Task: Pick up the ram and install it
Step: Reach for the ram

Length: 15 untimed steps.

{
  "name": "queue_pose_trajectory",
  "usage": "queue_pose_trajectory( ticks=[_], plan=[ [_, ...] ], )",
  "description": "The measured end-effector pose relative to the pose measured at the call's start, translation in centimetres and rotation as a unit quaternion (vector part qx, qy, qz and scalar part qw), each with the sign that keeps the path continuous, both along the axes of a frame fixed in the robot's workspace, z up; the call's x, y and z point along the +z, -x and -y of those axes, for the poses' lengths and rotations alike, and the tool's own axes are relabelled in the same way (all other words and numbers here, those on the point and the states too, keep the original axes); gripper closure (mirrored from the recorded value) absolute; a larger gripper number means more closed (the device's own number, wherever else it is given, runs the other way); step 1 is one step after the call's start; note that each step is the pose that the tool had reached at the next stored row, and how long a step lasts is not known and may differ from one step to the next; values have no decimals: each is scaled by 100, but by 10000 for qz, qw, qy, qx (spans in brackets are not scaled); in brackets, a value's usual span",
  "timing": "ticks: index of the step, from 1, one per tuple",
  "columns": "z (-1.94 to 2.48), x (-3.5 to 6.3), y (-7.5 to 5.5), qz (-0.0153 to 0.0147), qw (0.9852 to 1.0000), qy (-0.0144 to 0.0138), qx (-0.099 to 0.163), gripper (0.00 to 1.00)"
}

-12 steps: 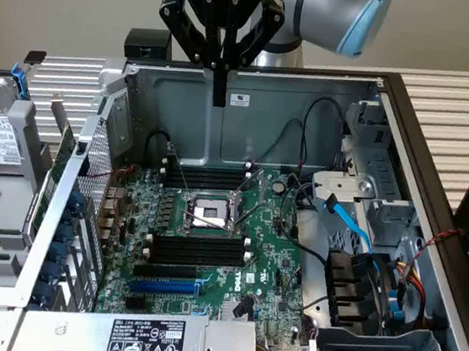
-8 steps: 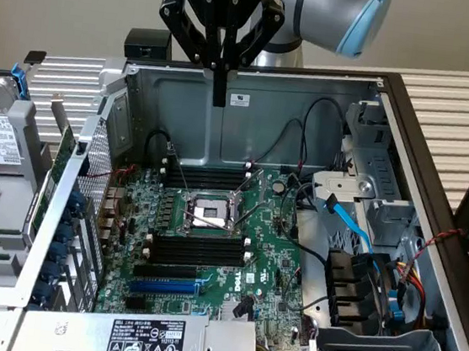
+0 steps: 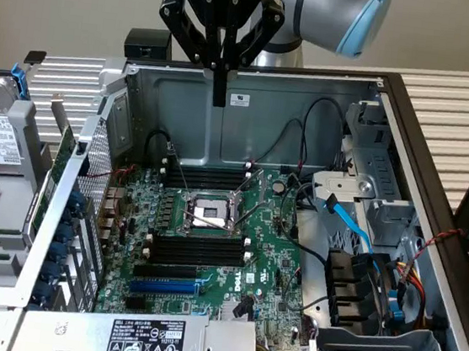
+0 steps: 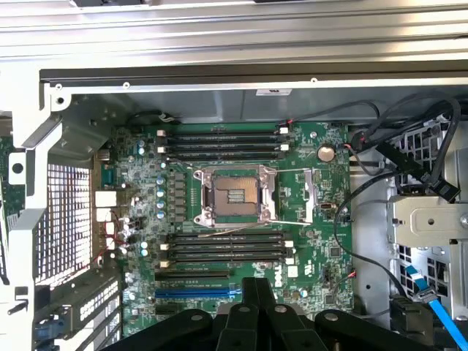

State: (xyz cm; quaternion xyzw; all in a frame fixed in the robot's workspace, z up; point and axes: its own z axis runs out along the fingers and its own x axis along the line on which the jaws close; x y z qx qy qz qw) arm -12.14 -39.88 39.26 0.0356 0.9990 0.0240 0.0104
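We see the jaws clenched on nothing, the gripper [image 3: 219, 97] hanging at upper centre above the motherboard [image 3: 268, 255]. Whether the green strip [image 3: 65, 156] at left is the ram, we cannot tell.

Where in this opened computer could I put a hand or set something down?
Bare room: the slatted tabletop beyond the case rim at the exterior view's right, and the flat, labelled power supply. Crowded: the motherboard, full of slots, and the cable tangle beside the drive bays.
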Motion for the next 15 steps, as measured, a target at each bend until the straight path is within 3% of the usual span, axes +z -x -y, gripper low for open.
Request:
queue_pose_trajectory(
  ticks=[4,15],
  plan=[
    [0,1,43,-1,10000,0,-9,89],
    [-1,-1,320,-3,10000,0,-42,89]
  ],
)
